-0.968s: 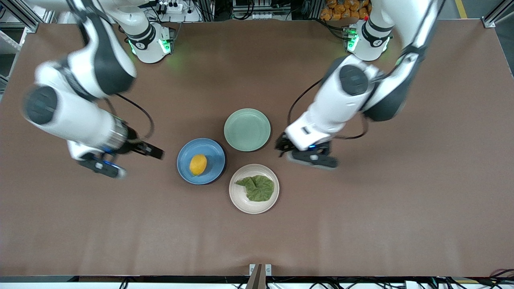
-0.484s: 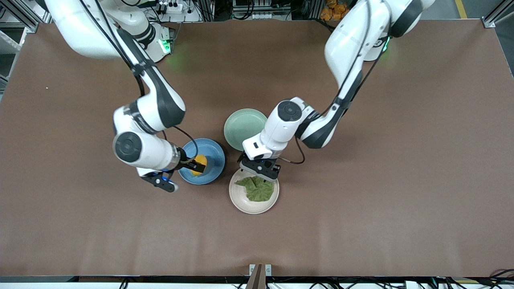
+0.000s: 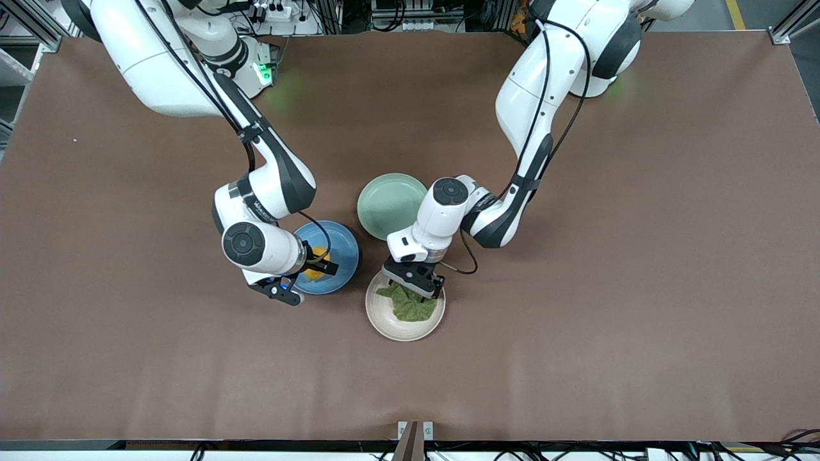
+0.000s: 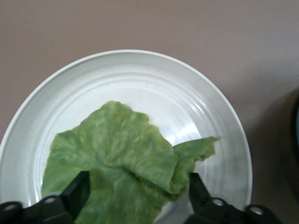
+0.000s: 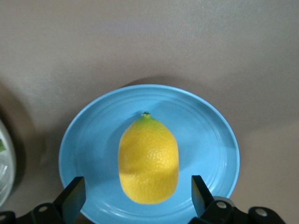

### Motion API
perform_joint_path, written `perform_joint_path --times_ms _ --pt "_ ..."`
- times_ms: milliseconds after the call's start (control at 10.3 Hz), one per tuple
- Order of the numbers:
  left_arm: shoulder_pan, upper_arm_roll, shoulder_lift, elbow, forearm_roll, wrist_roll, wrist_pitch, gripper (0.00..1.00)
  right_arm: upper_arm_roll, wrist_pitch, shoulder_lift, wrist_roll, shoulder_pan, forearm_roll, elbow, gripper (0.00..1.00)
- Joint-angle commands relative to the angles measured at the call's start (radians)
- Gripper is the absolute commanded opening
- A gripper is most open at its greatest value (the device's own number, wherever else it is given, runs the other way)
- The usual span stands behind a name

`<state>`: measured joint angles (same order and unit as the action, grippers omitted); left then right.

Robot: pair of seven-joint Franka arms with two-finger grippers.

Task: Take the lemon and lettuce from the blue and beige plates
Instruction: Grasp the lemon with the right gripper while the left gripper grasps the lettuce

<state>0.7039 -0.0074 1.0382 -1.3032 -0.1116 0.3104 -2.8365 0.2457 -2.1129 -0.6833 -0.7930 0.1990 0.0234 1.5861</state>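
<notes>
We hold both grippers spread: the right gripper (image 5: 133, 198) is above the lemon (image 5: 148, 160) on the blue plate (image 5: 210, 140), the left gripper (image 4: 135, 198) brackets the lettuce (image 4: 117, 154) on the beige plate (image 4: 140, 74) beside it. Risks — the lemon could roll, the leaf could slip.

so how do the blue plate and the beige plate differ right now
The blue plate holds a rounded yellow lemon, with the right gripper open above it. The beige plate holds a flat, crinkled green lettuce, with the left gripper open around it. Both are round, shallow and alike in size.
</notes>
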Motion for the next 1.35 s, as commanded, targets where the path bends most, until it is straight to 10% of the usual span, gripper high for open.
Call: perform_joint_path --times_ms 0,194,387,968,1258 --pt "0.011 0.012 0.020 0.028 -0.020 0.006 -0.003 0.45 0.007 -0.021 -0.015 -0.018 -0.001 0.027 0.017 1.00" --pt "0.014 0.014 0.016 0.024 -0.022 0.009 0.000 0.00 0.011 -0.035 -0.031 -0.017 -0.001 0.026 0.025 1.00" --pt "0.008 0.015 -0.030 -0.010 -0.023 0.012 0.029 0.00 0.012 -0.061 -0.048 -0.017 0.003 0.026 0.029 0.95" --pt "-0.136 0.004 -0.468 -0.231 -0.017 -0.011 0.470 0.00 0.029 0.012 0.003 -0.005 -0.027 0.012 -0.010 0.26" --pt "-0.288 0.003 -0.573 -0.229 -0.008 -0.040 0.720 0.00 0.030 0.209 0.106 0.117 -0.101 0.007 -0.038 0.23"
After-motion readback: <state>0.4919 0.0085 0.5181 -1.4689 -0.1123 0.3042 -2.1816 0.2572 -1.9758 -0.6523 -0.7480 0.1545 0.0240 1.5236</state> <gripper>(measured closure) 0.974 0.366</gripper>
